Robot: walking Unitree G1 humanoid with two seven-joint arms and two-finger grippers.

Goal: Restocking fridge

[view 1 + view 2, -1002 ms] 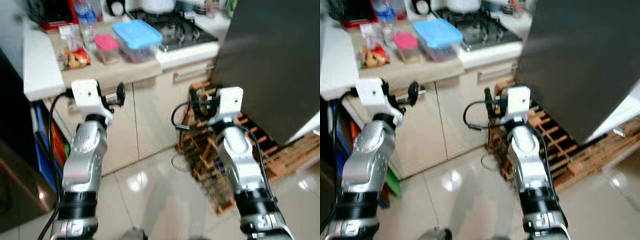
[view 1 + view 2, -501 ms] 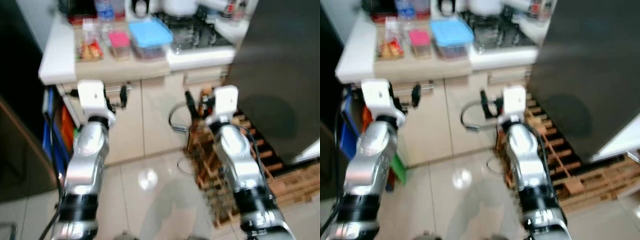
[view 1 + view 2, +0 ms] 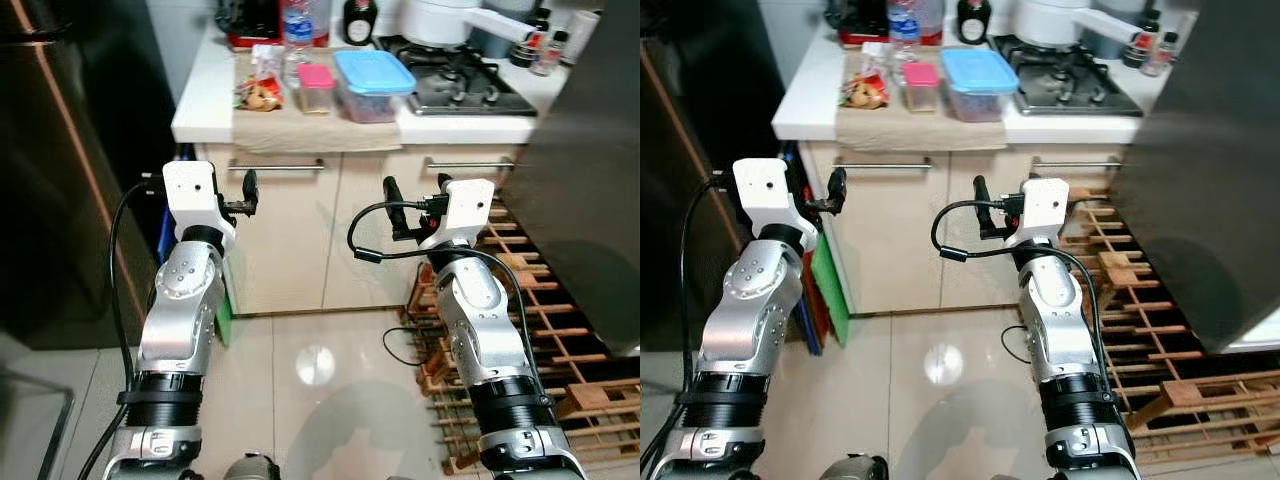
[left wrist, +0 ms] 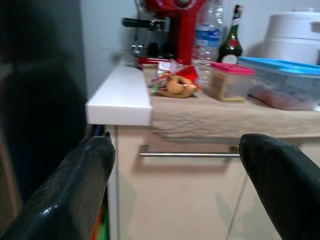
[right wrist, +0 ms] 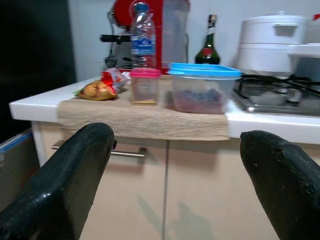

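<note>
Now both spread end effectors, left (image 3: 248, 189) and right (image 3: 412, 205), hover short of the counter (image 3: 205, 97) edge, glossy floor (image 3: 300, 350) below.

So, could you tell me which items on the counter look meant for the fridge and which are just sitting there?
Likely for the fridge:
blue-lidded container
pink-lidded jar
snack bag
water bottle

Just there:
red coffee machine
white pot
dark glass bottle

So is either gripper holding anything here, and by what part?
Nothing is held. The left gripper and right gripper are both open and empty, short of the counter.
</note>
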